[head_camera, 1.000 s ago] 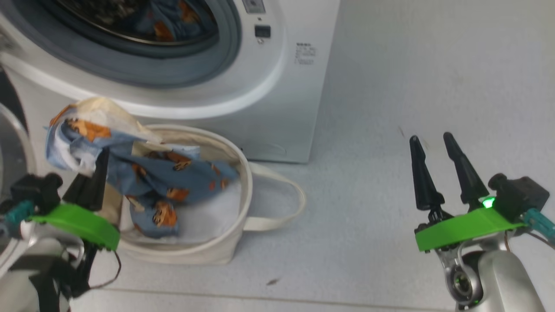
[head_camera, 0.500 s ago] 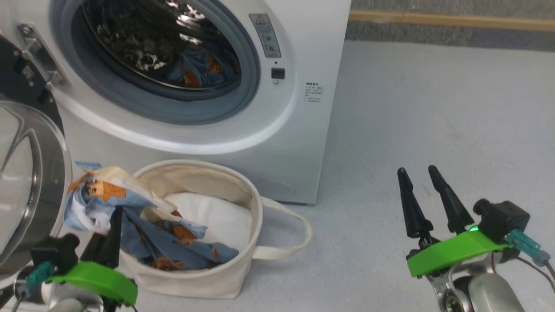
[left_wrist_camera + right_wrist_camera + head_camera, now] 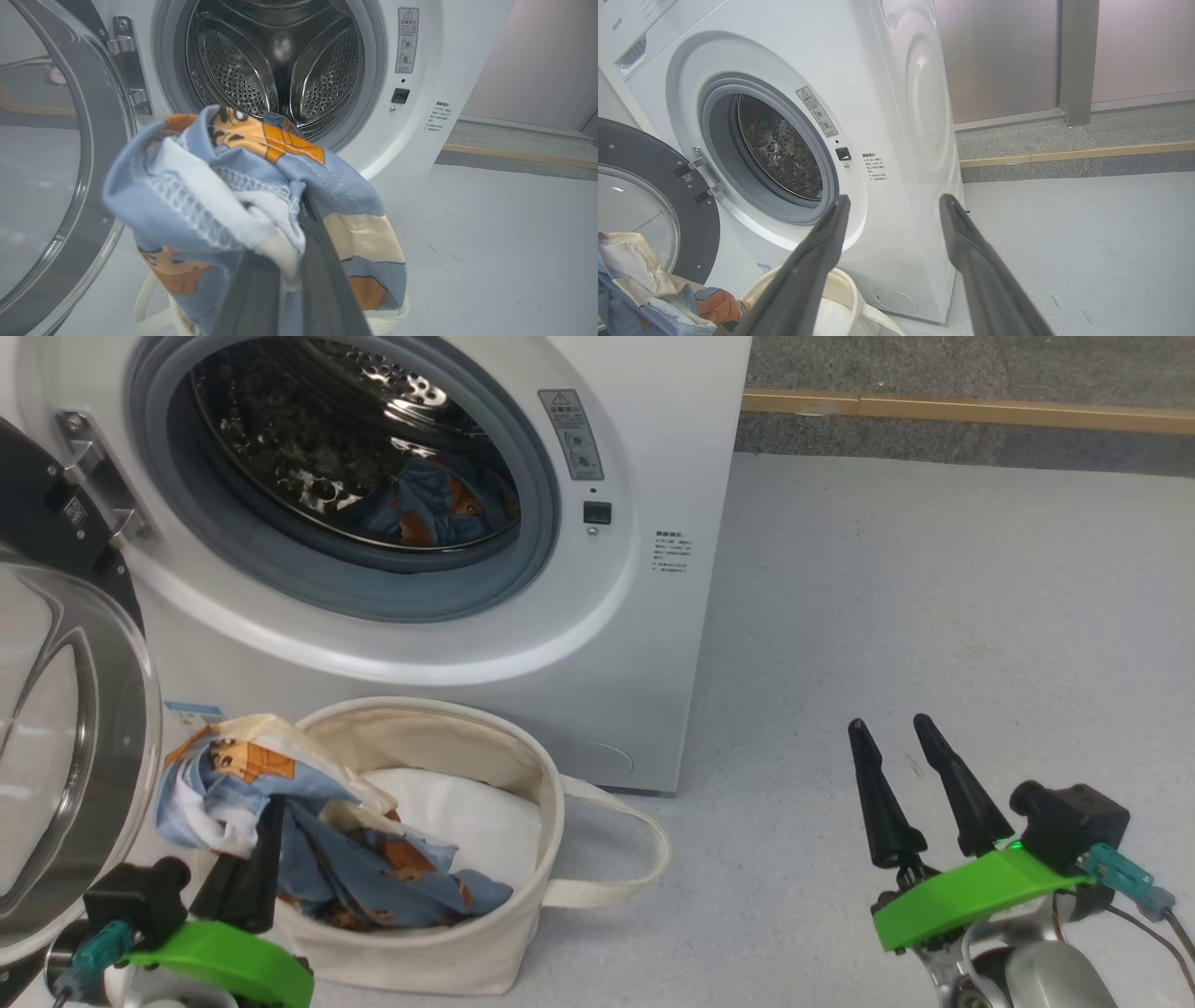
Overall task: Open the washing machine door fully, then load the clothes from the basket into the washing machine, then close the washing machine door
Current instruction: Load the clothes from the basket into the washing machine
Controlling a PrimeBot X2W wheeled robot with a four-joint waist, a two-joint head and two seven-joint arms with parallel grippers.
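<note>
Clothes (image 3: 233, 784): bunch of light blue fabric with orange cartoon faces and some cream cloth, clamped at the tips of the closed left gripper (image 3: 272, 812), upper part held above the basket (image 3: 448, 957), lower folds trailing inside over white padding (image 3: 467, 812). Basket just right of that gripper, on the floor (image 3: 934, 569). Washing machine (image 3: 644, 644) ahead of and above the fingertips, drum (image 3: 308, 457) uncovered, another blue garment (image 3: 420, 509) lying inside. Washing machine door (image 3: 84, 747) swung wide open at the gripper's left. Right gripper (image 3: 887, 726) well off to the right, fingers spread, empty.
</note>
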